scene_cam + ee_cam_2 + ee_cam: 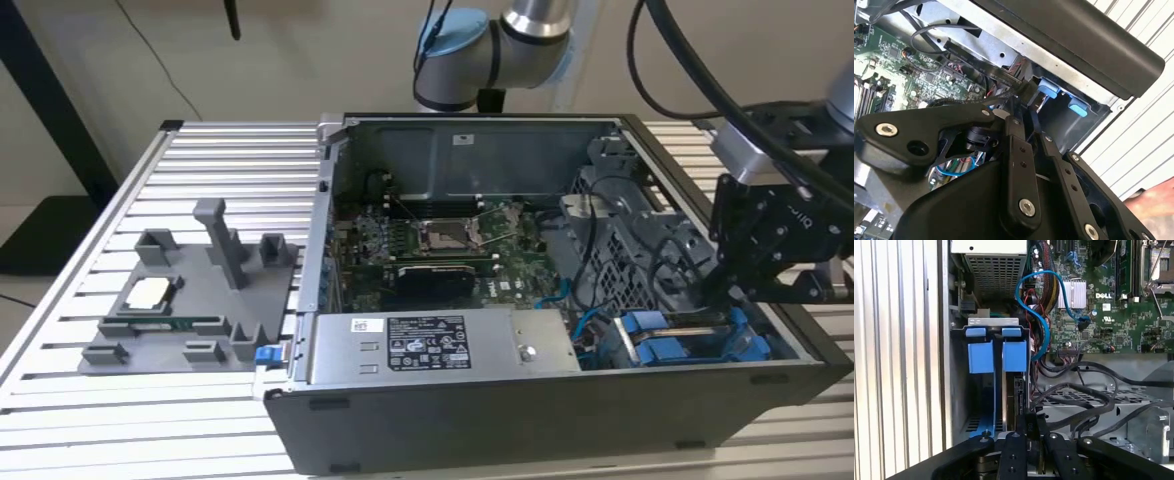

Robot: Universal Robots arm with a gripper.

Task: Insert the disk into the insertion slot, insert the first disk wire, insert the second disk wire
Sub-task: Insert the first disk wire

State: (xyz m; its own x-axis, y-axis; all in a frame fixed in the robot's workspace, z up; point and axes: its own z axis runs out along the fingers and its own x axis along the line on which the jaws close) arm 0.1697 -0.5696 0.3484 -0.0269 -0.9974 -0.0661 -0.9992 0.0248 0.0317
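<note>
A ribbed metal bench (134, 420) carries, at the exterior view's left, a grey parts tray (200, 265) well apart from the pincer. Next comes an open computer case (534, 425) holding a motherboard (400, 245) and a grey power-supply box (427, 345). At the exterior view's right the pincer (727, 292) hangs inside the case's corner, at the insertion slot (687, 340). In the first wrist view the disk (1019, 392) stands on edge in the insertion slot (993, 322). Its long axis runs straight away from the pincer (1031, 421) toward a blue tab (1014, 356), and its near end lies just ahead of the tips. The pincer is pressed together, pinching the end of a black wire (984, 66) right at that near end.
</note>
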